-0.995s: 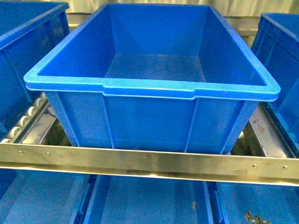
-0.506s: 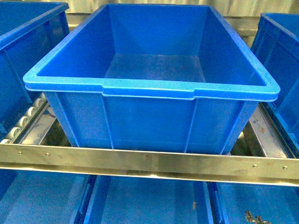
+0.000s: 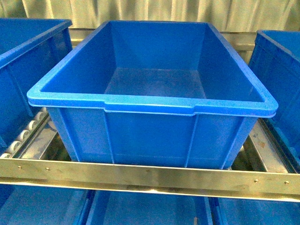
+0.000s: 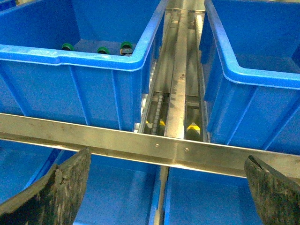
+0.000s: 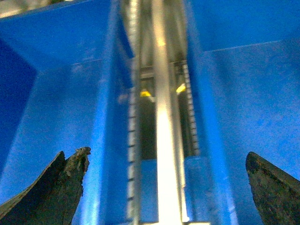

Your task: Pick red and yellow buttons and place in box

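The view of the big blue box (image 3: pixel 150 107) is sliding lower than a moment ago, so the robot is moving; both grippers (image 4: pixel 164 187) (image 5: pixel 164 187) are spread apart holding nothing, with no red or yellow buttons showing yet

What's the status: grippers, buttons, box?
Left gripper and right gripper open, empty. No red or yellow buttons in view; green-capped ones in a side crate. Centre box empty, unobstructed.
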Robot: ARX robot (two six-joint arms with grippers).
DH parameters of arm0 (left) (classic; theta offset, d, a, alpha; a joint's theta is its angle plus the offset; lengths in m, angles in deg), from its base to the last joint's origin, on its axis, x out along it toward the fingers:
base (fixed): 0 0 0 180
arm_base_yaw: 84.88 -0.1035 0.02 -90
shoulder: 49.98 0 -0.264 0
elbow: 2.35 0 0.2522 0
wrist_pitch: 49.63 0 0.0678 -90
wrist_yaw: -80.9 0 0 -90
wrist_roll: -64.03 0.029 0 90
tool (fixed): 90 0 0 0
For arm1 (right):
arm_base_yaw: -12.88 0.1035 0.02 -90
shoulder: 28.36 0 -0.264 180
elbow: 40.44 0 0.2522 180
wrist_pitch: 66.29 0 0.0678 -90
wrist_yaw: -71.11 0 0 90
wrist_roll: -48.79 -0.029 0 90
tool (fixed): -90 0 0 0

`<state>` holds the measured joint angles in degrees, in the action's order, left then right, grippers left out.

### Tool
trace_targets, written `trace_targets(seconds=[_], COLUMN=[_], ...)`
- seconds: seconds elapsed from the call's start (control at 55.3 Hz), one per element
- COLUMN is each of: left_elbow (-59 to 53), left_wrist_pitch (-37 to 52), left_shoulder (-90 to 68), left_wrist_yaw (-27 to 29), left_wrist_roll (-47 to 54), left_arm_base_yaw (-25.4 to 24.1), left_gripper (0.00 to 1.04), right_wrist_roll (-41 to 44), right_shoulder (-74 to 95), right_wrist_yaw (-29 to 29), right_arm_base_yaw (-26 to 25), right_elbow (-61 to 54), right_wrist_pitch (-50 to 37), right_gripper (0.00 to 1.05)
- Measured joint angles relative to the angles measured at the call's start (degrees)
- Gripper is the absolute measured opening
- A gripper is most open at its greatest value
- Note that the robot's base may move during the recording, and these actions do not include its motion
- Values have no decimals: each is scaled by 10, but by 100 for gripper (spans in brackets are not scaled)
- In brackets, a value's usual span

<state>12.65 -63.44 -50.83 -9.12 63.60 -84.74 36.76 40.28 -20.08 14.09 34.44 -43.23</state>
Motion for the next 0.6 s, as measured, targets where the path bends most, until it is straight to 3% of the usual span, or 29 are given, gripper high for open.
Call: trace_targets(seconds=[0.181, 0.253, 0.308, 0.344, 0.47, 0.597], left_elbow=[0, 0, 0, 0, 0, 0], left_wrist_pitch=[0, 0, 0, 0, 0, 0], left_shoulder=[0, 0, 0, 0, 0, 0], left_wrist_yaw=[0, 0, 0, 0, 0, 0], left_wrist_roll=[0, 0, 0, 0, 0, 0], left_arm_base_yaw=[0, 0, 0, 0, 0, 0], left_gripper=[97, 97, 97, 97, 97, 97], right_wrist_roll=[-73, -86, -48, -7, 76, 102], right_shoulder=[-138, -181, -216, -250, -364, -451], right_wrist_yaw=[103, 162, 227, 260, 295, 266], right_arm_base_yaw=[162, 216, 246, 255, 265, 252], right_elbow=[-71, -92, -126, -162, -280, -379], right_wrist_pitch=[31, 18, -35, -72, -87, -98], right_gripper=[99, 99, 92, 85, 64, 43])
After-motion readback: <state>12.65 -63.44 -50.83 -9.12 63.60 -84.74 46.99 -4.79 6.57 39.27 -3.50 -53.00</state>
